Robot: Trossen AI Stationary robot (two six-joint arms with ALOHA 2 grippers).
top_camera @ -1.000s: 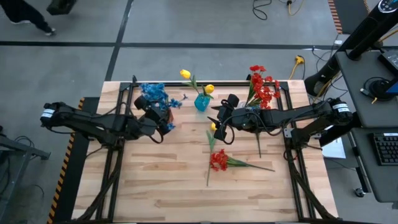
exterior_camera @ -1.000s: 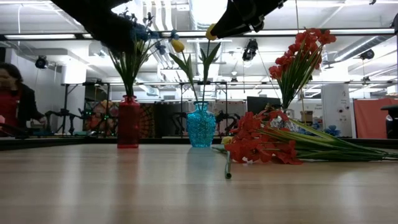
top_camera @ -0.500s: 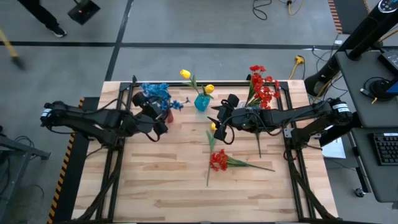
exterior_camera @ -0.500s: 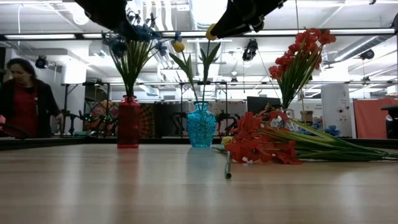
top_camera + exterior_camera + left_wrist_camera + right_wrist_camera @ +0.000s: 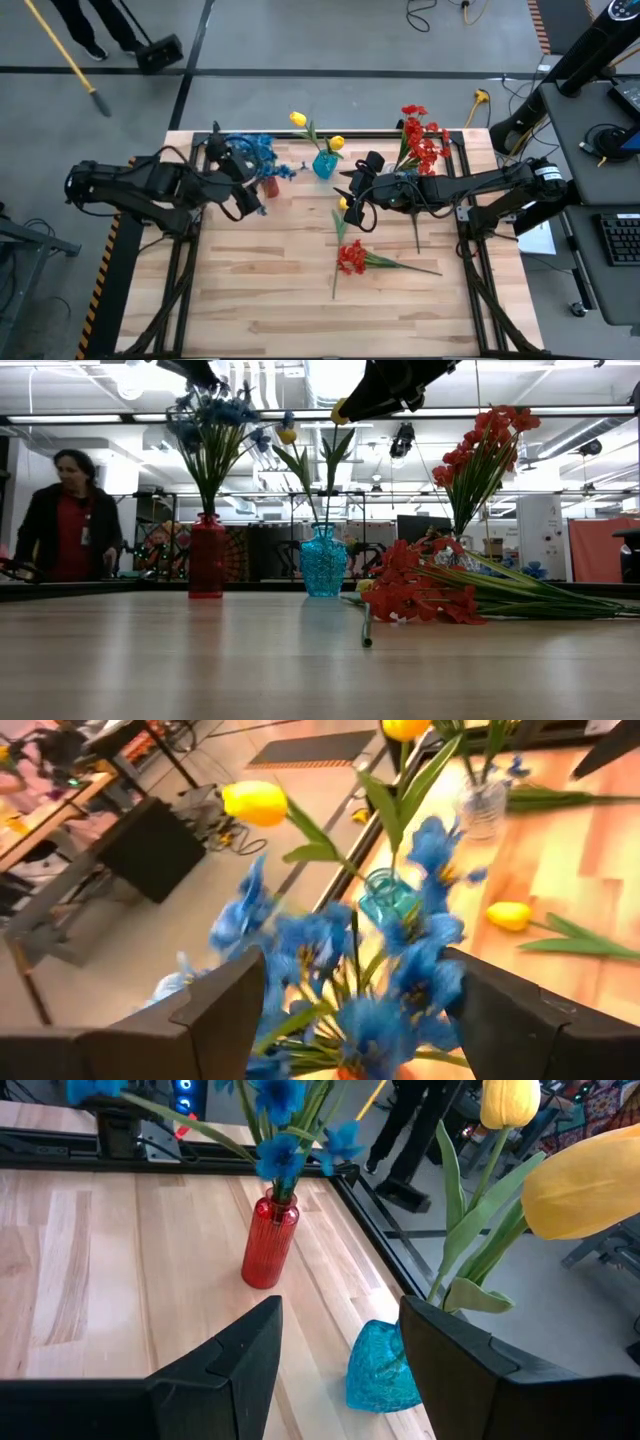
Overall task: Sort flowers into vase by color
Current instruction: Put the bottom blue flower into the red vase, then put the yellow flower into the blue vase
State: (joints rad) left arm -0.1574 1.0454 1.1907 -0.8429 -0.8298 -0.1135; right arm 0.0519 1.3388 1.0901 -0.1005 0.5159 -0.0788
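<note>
Flowers [image 5: 352,258] lying below the right claw [image 5: 349,198], which holds nothing, seem light and floppy; stems are best pinched. Left claw [image 5: 232,172] is released.

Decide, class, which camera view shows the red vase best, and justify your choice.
The low view: the red vase stands whole, side-on, blue flowers rising from it. The right wrist view also shows it whole, but at an angle. The high view shows only a red patch beneath the blooms, the left wrist view barely its rim.
</note>
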